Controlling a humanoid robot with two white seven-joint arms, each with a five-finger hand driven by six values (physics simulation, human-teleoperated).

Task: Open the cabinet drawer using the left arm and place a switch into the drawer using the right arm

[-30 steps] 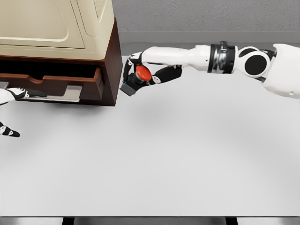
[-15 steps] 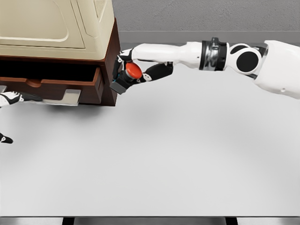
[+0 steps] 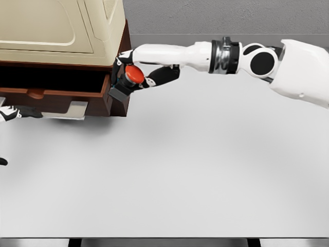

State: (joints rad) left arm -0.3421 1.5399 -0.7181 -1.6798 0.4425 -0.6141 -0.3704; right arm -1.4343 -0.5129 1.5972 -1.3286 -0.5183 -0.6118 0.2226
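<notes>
- The right hand (image 3: 134, 76) is clenched around the switch (image 3: 127, 81), thumb side and fingers wrapping its body so the red button faces the camera and the grey base points down and to the left
- That grip leaves the base free, which suits setting it down flat inside the drawer
- The switch hangs in the air right at the cabinet's (image 3: 119, 62) right front corner, overlapping the drawer's (image 3: 61, 95) right end in the picture; it does not look inside the opening yet
- The right arm stretches across from the picture's right, above the white table (image 3: 195, 170), nearly level, to reach that far
- The drawer stands pulled out, a dark gap above its front panel, but the opening step is still going on
- The left hand (image 3: 15, 111) shows only at the left edge, at the drawer front; whether its fingers are spread or curled I cannot tell
- A cream-coloured appliance (image 3: 61, 28) sits on top of the cabinet, so the switch probably has to enter from the front, low under the overhang
</notes>
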